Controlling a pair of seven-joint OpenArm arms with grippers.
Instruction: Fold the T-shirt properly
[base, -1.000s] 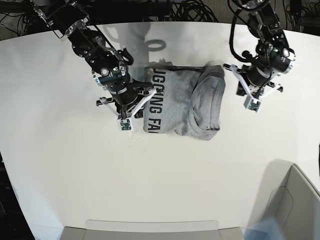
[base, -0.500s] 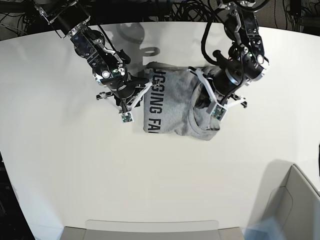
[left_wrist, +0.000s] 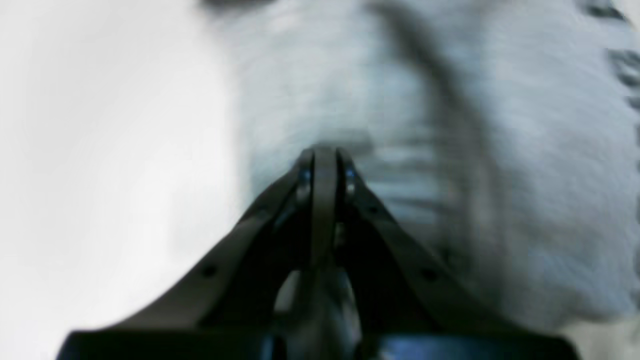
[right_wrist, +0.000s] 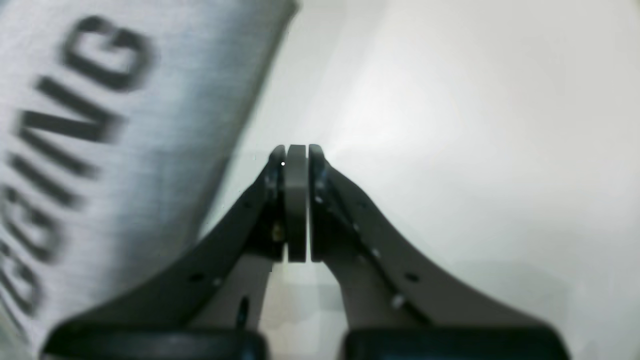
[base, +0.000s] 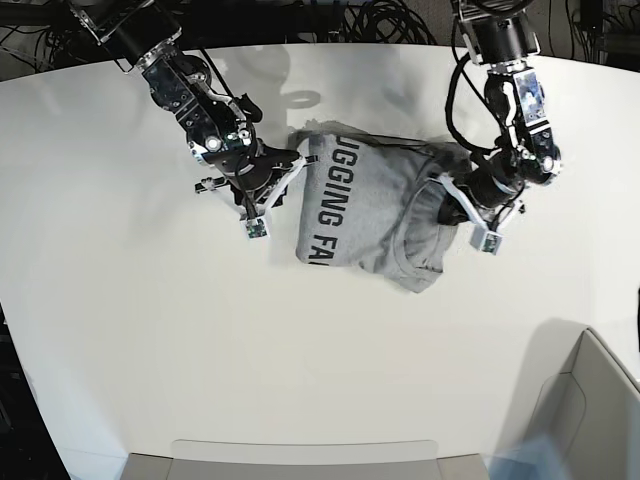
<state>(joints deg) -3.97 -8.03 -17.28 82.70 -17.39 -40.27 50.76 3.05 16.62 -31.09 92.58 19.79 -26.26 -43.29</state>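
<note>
The heather-grey T-shirt (base: 365, 205) lies folded mid-table, black lettering up, with a plain flap and the neck on its right side. My right gripper (base: 272, 188) is shut and empty, its tips (right_wrist: 296, 150) low over the white table just beside the lettered left edge of the shirt (right_wrist: 100, 150). My left gripper (base: 458, 205) is shut at the shirt's right side. In the blurred left wrist view its tips (left_wrist: 325, 152) lie against grey cloth (left_wrist: 500, 125). I see no cloth pinched between them.
The white table (base: 150, 330) has its edge along the back, with cables (base: 350, 20) behind it. A grey bin (base: 590, 400) stands at the front right corner. A grey tray (base: 300, 455) lies along the front edge.
My left arm swung in over the shirt's right part, then drew back to its right edge. The shirt shifted right and tilted. My right gripper came down a little beside the shirt's left edge.
</note>
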